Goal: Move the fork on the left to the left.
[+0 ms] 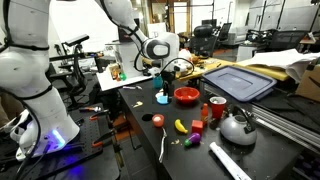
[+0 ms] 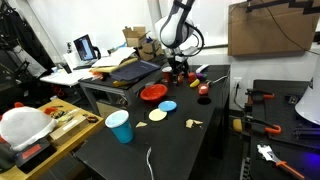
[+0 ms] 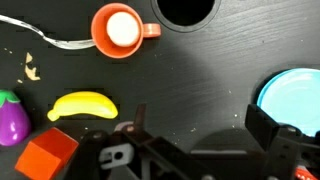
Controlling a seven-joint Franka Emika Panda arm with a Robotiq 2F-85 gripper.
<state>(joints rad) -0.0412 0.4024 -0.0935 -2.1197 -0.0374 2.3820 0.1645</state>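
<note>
A light fork (image 1: 165,148) lies alone on the black table (image 1: 140,140) near its front edge; it also shows in an exterior view (image 2: 150,162). Another silver fork (image 3: 60,42) lies beside an orange-red mug (image 3: 120,28) in the wrist view. My gripper (image 3: 200,125) is open and empty. It hangs above bare tabletop between a banana (image 3: 82,105) and a blue plate (image 3: 295,95). In both exterior views the gripper (image 1: 165,68) (image 2: 178,62) is over the far part of the table, well away from the lone fork.
On the table are a red bowl (image 1: 187,95), a blue cup (image 1: 162,97), a kettle (image 1: 238,125), a red cup (image 1: 157,120), a purple eggplant (image 3: 10,118) and an orange block (image 3: 45,155). A blue cup (image 2: 119,126) stands near the lone fork.
</note>
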